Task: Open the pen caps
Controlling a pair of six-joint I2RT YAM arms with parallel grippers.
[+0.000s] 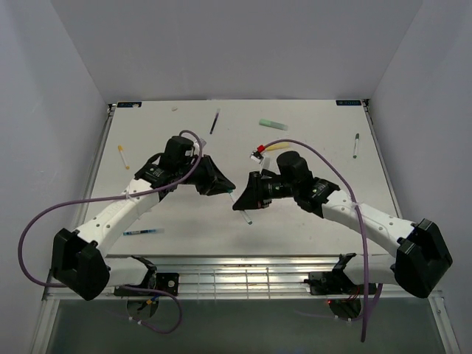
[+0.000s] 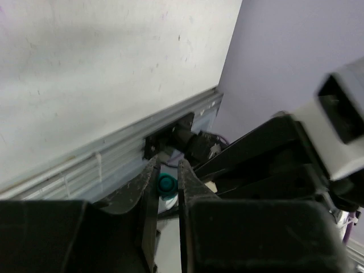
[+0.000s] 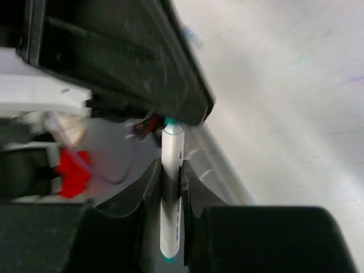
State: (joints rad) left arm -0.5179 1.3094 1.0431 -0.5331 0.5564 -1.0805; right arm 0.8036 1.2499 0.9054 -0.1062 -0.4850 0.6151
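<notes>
Both arms meet over the middle of the table. My right gripper (image 3: 169, 168) is shut on a white pen body (image 3: 171, 199) with teal ends, gripping it around its middle. In the top view the pen (image 1: 246, 214) slants down from between the two grippers. My left gripper (image 2: 166, 166) is shut on the dark teal pen cap (image 2: 166, 184) at the pen's upper end, seen end-on between the fingers. From above, the left gripper (image 1: 226, 189) and right gripper (image 1: 241, 198) sit almost tip to tip. The cap is still seated on the pen.
A pale green highlighter piece (image 1: 273, 124) and a yellow piece (image 1: 276, 147) lie behind the right arm. A black pen (image 1: 214, 122), a thin pen (image 1: 355, 145), an orange pen (image 1: 122, 156) and a blue pen (image 1: 144, 231) are scattered around.
</notes>
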